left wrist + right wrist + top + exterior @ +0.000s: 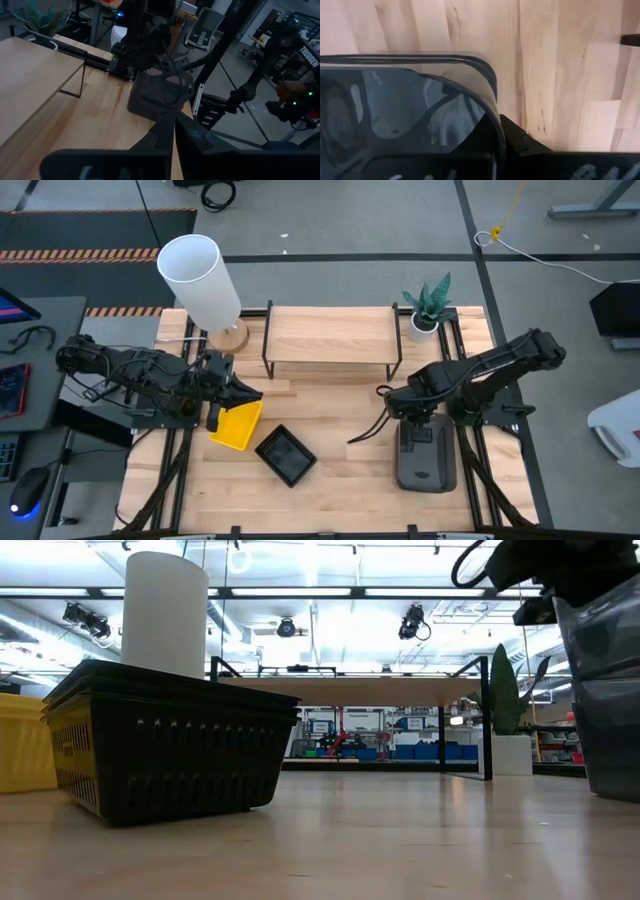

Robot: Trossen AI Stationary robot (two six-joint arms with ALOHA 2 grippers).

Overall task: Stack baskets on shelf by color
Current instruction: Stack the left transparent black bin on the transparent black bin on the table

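The black basket lies in front of the shelf, untouched. Left of it, the left gripper pinches the yellow basket by one rim; it could tilt or slip. On the other side, the right gripper clamps the grey baskets' wall; the nested pair might separate.

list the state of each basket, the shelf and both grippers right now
yellow basket: on the table, left gripper well above it
black basket: upright on the table, untouched
grey basket: right gripper shut on its rim
shelf: nothing on top
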